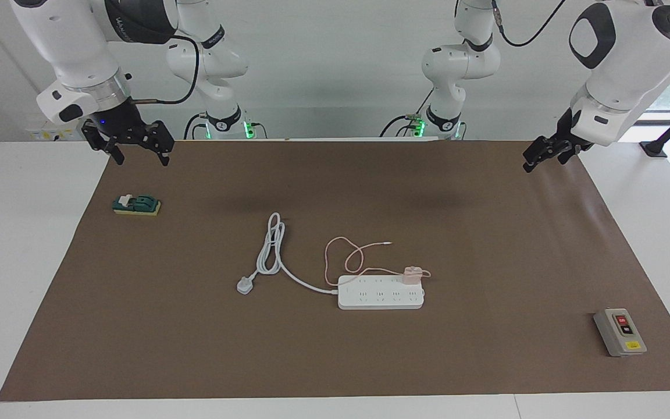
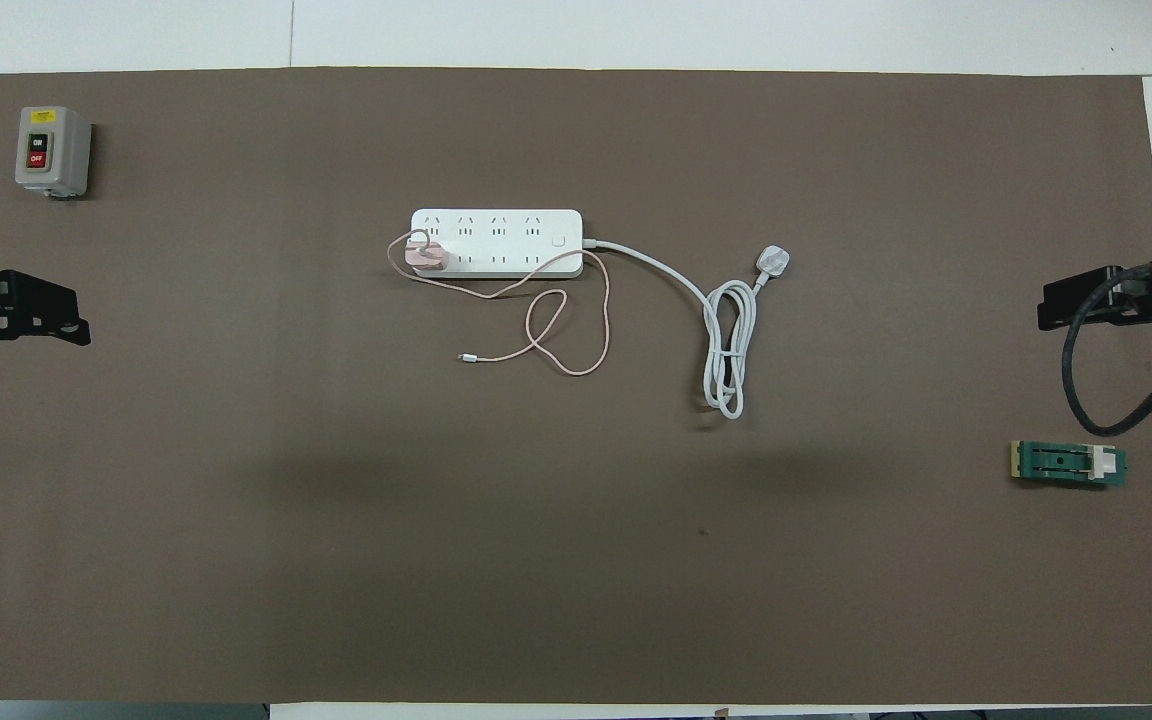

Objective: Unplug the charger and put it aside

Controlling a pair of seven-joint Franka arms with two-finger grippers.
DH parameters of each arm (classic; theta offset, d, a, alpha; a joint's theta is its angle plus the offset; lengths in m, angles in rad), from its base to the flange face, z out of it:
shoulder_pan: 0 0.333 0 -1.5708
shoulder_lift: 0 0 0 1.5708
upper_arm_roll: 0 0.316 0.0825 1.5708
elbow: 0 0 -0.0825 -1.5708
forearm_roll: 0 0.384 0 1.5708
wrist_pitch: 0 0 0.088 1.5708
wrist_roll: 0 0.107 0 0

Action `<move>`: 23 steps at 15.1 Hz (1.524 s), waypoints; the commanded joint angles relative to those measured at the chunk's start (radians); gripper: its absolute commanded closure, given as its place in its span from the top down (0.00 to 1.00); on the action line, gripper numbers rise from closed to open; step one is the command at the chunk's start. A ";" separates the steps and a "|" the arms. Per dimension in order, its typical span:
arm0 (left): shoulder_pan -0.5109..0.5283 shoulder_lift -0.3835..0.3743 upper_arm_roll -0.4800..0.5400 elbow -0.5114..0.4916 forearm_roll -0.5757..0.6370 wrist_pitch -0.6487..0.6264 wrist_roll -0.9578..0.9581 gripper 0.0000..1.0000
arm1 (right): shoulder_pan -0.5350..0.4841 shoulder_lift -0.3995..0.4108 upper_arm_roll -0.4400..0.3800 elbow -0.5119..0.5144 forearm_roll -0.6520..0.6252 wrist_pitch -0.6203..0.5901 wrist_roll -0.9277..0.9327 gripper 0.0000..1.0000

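Two arms up over the mat [image 1: 486,349], seen facing. Left gripper [image 1: 550,152] over the mat's corner at the left arm's end, by the robots' edge, fingers spread, empty. Right gripper [image 1: 135,148] over the other robot-side corner, fingers spread, empty. Charger [image 1: 412,274] plugged into the strip [image 1: 380,298] near mid-mat, at the strip's end toward the left arm; pink cable [image 1: 341,259] looped on the mat on the robots' side. White plug [image 1: 245,286] and coiled cord [image 1: 271,247] toward the right arm's end. Switch box [image 1: 620,331] in the corner away from the robots; green block [image 1: 136,205] under the right gripper's corner.

From overhead: charger [image 2: 428,256] seated in the strip [image 2: 496,242]. Left gripper [image 2: 16,315] and right gripper [image 2: 1086,300] at the mat's end edges, well apart from it.
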 commanded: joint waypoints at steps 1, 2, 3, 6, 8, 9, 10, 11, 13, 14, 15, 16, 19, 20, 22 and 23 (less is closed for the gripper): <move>-0.015 0.034 -0.008 0.007 -0.032 0.045 -0.312 1.00 | -0.007 0.003 0.009 0.008 0.007 -0.018 0.020 1.00; -0.031 0.052 -0.008 0.010 -0.044 0.068 -0.474 1.00 | -0.007 0.003 0.009 0.008 0.007 -0.018 0.020 1.00; -0.034 0.072 -0.010 0.029 -0.068 0.093 -0.608 1.00 | -0.007 0.003 0.009 0.008 0.007 -0.018 0.020 1.00; -0.075 0.133 -0.008 0.058 -0.099 0.168 -1.027 1.00 | -0.007 0.003 0.009 0.008 0.007 -0.018 0.020 1.00; -0.092 0.143 -0.008 0.037 -0.086 0.232 -1.257 1.00 | -0.009 0.003 0.009 0.006 0.007 -0.022 0.020 1.00; -0.106 0.146 -0.008 0.026 -0.084 0.252 -1.316 1.00 | -0.015 0.000 0.009 0.008 0.007 -0.038 0.015 1.00; -0.109 0.152 -0.008 0.023 -0.084 0.259 -1.348 1.00 | -0.020 -0.003 0.006 0.009 0.005 -0.038 0.005 1.00; -0.109 0.173 -0.010 0.029 -0.087 0.259 -1.378 1.00 | -0.020 -0.004 0.003 0.009 0.005 -0.035 0.000 1.00; -0.181 0.231 -0.007 0.026 -0.086 0.286 -1.440 1.00 | -0.018 -0.005 0.002 -0.003 0.005 -0.009 0.017 1.00; -0.210 0.267 -0.005 0.030 -0.084 0.304 -1.512 1.00 | -0.014 -0.005 0.002 -0.017 0.004 0.037 0.047 1.00; -0.222 0.294 -0.004 0.038 -0.079 0.318 -1.584 1.00 | -0.007 -0.005 0.002 -0.033 0.002 0.066 0.105 1.00; -0.279 0.396 -0.001 0.114 -0.047 0.302 -1.637 1.00 | -0.003 0.003 0.010 -0.044 0.002 0.099 0.232 1.00; -0.350 0.521 0.022 0.240 -0.043 0.291 -1.723 1.00 | 0.022 0.015 0.013 -0.049 0.004 0.131 0.308 1.00; -0.370 0.567 0.039 0.295 -0.043 0.295 -1.741 1.00 | 0.025 0.021 0.013 -0.049 0.004 0.131 0.365 1.00; -0.416 0.639 0.077 0.372 -0.044 0.300 -1.754 1.00 | 0.037 0.036 0.025 -0.049 0.005 0.148 0.484 1.00; -0.431 0.640 0.102 0.371 -0.047 0.311 -1.757 1.00 | 0.063 0.041 0.027 -0.049 0.005 0.162 0.541 1.00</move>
